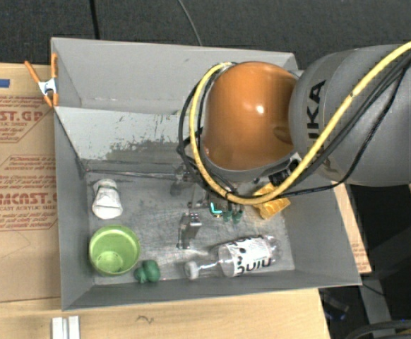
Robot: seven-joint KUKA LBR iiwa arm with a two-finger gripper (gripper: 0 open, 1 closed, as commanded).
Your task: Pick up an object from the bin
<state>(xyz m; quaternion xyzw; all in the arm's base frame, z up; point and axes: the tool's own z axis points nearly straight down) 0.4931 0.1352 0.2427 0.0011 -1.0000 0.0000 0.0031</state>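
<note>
Grey metal bin [70, 189], floor scuffed. Lower left of frame: lime-green cup [114, 250], mouth up. White lumpy object [106, 198] just above it. Small dark-green lump [147, 272] right of the cup. Lower centre: clear plastic bottle [237, 258] on its side, black-and-white label, neck pointing left.
</note>
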